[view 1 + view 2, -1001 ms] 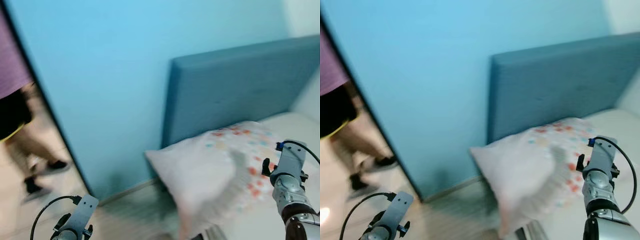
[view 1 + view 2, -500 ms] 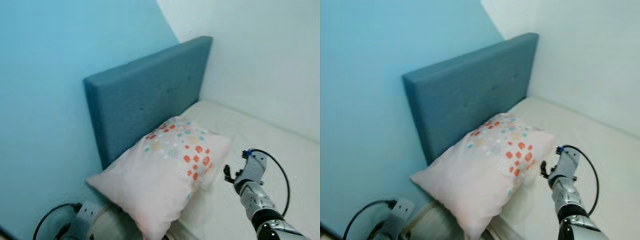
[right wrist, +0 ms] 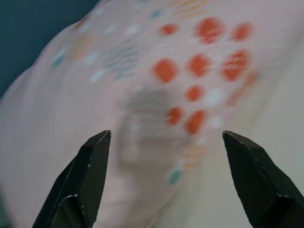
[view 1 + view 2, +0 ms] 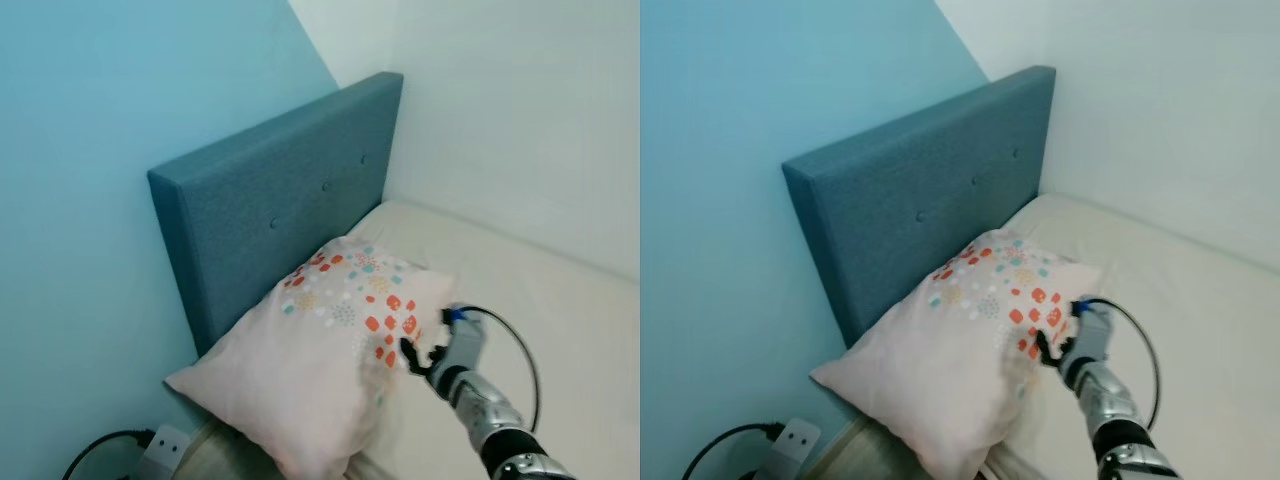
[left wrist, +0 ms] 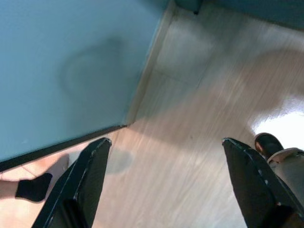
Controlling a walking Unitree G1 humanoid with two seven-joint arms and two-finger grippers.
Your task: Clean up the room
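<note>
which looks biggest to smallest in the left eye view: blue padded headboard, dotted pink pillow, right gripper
1. Blue padded headboard, covering the most picture area.
2. Pale pink pillow with orange and teal dots, close behind; it lies nearer the camera, so the gap is unsure.
3. Right gripper, far smallest, open at the pillow's edge.

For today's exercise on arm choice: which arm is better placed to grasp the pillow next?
The right. Its right gripper is open and pointed at the pillow on the bed, close by. The left gripper hangs low over the wooden floor, away from the pillow.

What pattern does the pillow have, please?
Pale pink pillow with orange, teal and white dots, clearest in right eye view.
</note>
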